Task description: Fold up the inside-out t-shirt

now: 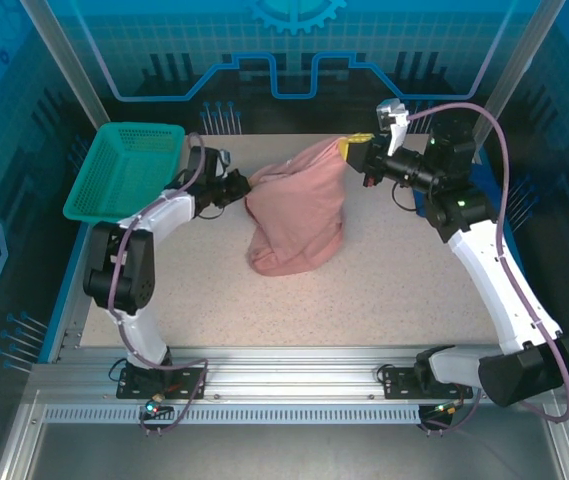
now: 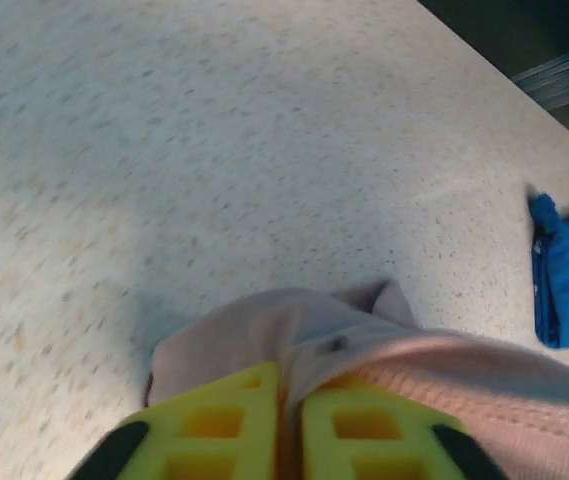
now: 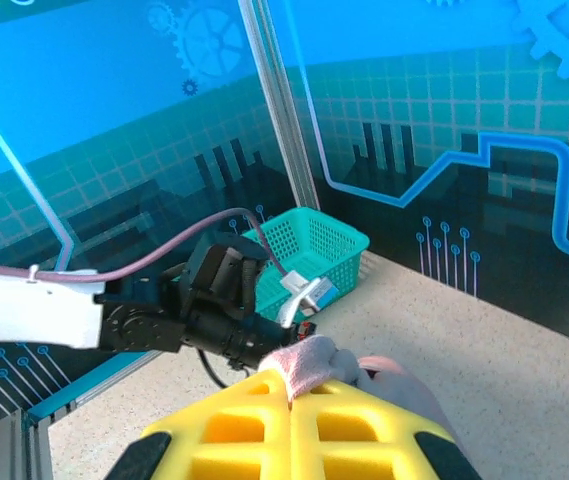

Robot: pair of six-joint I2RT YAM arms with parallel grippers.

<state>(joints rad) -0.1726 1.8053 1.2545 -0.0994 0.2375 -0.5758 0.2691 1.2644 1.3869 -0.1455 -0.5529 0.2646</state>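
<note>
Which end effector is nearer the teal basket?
Left. The left end effector grips the pink t-shirt just right of the basket; the right end effector holds the shirt's other edge, farther right.

- Overhead camera looks down from behind the arms onto the whole worktop.
- Left wrist camera looks closely down at the worktop.
- Right wrist camera looks level toward the basket.
- All share the shirt.
</note>
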